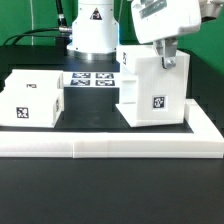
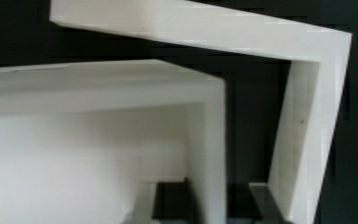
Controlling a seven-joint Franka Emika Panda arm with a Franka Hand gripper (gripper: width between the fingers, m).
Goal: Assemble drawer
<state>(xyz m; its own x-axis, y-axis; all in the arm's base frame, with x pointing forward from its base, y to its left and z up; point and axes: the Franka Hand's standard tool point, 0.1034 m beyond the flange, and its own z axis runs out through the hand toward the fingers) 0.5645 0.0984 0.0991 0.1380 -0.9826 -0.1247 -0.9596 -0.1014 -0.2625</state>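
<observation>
Right now the gripper sits at the top edge of the shell, which stands directly beneath it. Its fingers are set narrow on either side of one upright wall. Whether the pads actually press that wall I cannot tell; the wrist view is too dark at the tips.

My worry is the hold. It is on a thin wall near one top corner, well off the shell's middle. If I push or lift from here, I judge the shell may pivot about the fingers or tip instead of moving square. If the fingers only loosely straddle the wall, it could slip free.

The rail runs just beyond the shell, on the side away from the arm's base, and turns a corner close beside the gripper. A skewed shell could jam against it or ride up on it. The wrist view shows a dark gap between shell and rail, but from above I cannot say whether the base touches.

The small box lies well off to the gripper's side, past the marker board, not yet fitted. Everything rests on a flat black table that looks smooth, so the plastic will likely slide easily. The screen behind is bright green and tells me little.
</observation>
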